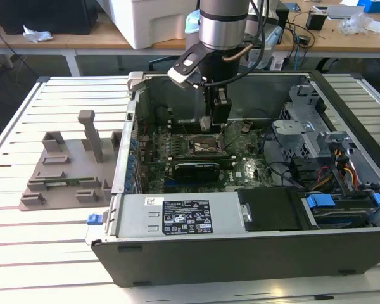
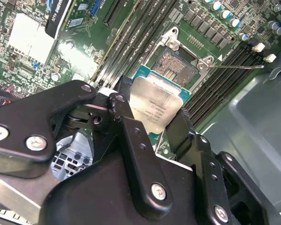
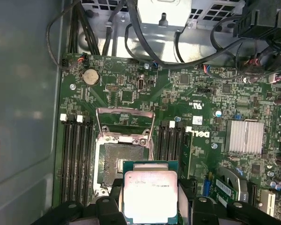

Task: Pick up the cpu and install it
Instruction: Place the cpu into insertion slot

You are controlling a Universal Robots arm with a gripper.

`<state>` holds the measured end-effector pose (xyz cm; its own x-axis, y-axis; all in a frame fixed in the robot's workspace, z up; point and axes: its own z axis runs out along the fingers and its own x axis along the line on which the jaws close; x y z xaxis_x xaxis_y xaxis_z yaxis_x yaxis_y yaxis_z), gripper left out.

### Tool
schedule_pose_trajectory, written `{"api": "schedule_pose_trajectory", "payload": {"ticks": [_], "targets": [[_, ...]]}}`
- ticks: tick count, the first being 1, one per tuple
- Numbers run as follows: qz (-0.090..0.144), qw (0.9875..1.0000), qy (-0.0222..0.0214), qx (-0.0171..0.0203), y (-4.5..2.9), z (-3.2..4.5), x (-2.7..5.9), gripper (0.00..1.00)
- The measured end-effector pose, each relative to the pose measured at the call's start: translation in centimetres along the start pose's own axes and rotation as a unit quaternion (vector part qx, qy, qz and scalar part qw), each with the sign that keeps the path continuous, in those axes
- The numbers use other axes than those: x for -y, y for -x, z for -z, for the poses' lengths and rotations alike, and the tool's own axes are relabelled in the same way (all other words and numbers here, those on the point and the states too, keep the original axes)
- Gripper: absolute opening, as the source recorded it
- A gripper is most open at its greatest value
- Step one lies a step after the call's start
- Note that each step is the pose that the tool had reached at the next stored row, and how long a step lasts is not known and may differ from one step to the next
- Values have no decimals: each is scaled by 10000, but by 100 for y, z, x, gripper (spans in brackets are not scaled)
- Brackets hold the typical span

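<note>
To the exterior view's left of the socket (image 1: 206, 145), well apart from it and outside the computer case (image 1: 240, 259), a grey moulded fixture (image 1: 66, 174) lies on the slatted table (image 1: 25, 253). The socket itself sits on the green motherboard (image 1: 247, 170) inside the open case, and the arm (image 1: 225, 25) comes straight down over it, so that the gripper (image 1: 218, 119) hangs just above it. The jaws are clenched on the cpu (image 2: 154, 108), with a black finger (image 2: 131, 136) pressed against each of two opposite edges. In both wrist views the chip is silvery top up, overlapping one edge of the socket but not seated in it. The socket's contacts are bare and its metal load plate (image 3: 125, 124) is swung open. Rows of memory slots (image 3: 77, 154) flank the socket. To the exterior view's right of the socket stands a grey drive cage (image 1: 297, 133).
</note>
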<state>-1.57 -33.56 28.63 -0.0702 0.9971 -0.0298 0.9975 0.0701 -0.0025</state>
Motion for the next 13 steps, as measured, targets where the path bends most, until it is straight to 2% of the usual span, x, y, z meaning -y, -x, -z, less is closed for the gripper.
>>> {"api": "schedule_pose_trajectory", "payload": {"ticks": [13], "targets": [[0,10000,0,0,-10,-106,11,54]]}}
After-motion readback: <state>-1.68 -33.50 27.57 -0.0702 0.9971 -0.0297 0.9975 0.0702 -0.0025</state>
